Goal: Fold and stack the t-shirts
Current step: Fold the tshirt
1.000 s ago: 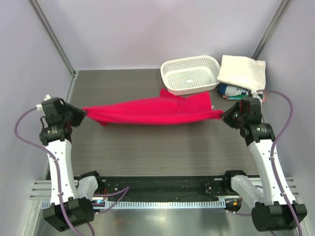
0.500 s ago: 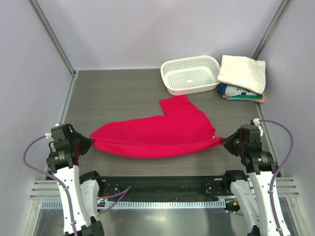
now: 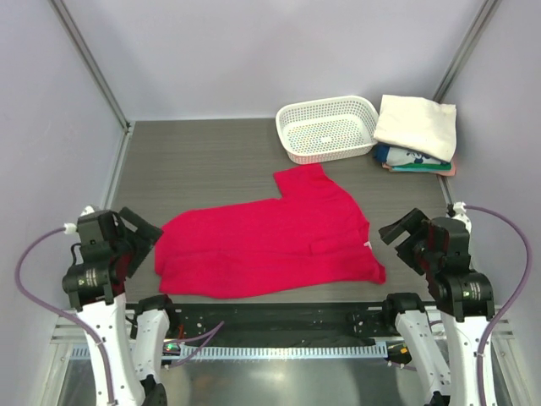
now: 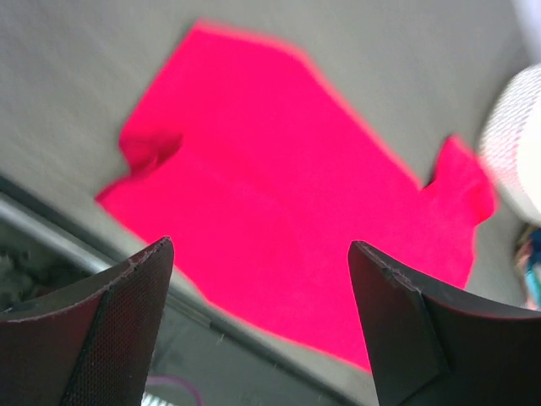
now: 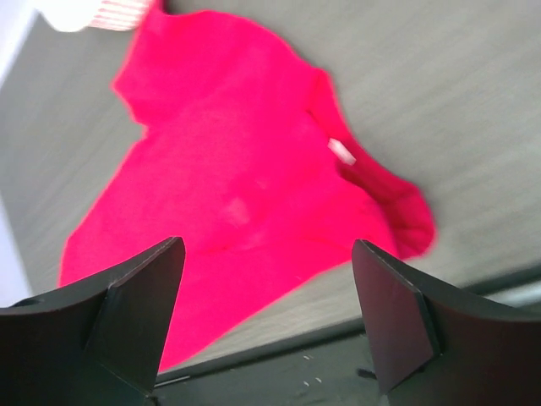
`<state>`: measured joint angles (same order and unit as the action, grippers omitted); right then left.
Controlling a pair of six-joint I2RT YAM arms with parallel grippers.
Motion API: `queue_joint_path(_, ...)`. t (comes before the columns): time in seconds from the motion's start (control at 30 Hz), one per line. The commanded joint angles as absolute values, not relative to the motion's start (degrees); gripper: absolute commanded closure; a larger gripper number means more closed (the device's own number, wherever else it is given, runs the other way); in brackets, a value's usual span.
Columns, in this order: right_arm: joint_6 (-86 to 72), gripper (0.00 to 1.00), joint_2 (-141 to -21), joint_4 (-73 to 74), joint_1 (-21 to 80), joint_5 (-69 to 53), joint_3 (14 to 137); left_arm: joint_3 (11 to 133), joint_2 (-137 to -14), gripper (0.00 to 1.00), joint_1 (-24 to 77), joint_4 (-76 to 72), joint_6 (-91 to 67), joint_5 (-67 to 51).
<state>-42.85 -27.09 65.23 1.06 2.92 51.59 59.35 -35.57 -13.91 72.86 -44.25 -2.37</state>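
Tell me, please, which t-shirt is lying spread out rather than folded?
The red t-shirt, spread flat in the middle; the cream t-shirt and the printed one under it lie folded, stacked beside the basket.

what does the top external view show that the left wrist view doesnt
Only the top external view shows the right end effector, open and off the cloth, plus the whole white perforated plastic basket and the folded cream-white t-shirt to its right. Only the left wrist view looks out between the dark fingers of the left end effector. Both show the crimson-red short-sleeved t-shirt spread on the grey table.
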Motion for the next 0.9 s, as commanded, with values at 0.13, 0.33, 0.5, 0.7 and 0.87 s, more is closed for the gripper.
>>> queue_joint_path(0.13,-34.99,0.16,-41.79,47.21,1.41,-12.47,50.98,59.46,-35.6,0.15,-12.83,63.4,-44.29,-5.65)
queue_joint_path(0.33,-33.31,0.18,-62.2,36.31,6.82,-12.67,53.16,45.9,-43.31,0.16,-12.83,49.94,-47.2,-9.22)
queue_joint_path(0.5,-32.08,0.17,-83.53,32.09,13.97,-7.91,59.85,42.54,-55.7,0.16,-9.42,40.62,-48.16,-5.46)
queue_joint_path(0.7,-32.43,0.17,-94.73,26.02,13.8,-7.39,59.41,39.64,-71.96,0.16,-7.91,30.07,-49.66,-4.05)
queue_joint_path(0.87,-35.24,0.15,-97.91,21.9,8.89,-8.34,55.38,41.13,-81.46,0.16,-7.03,24.62,-50.1,-2.82)
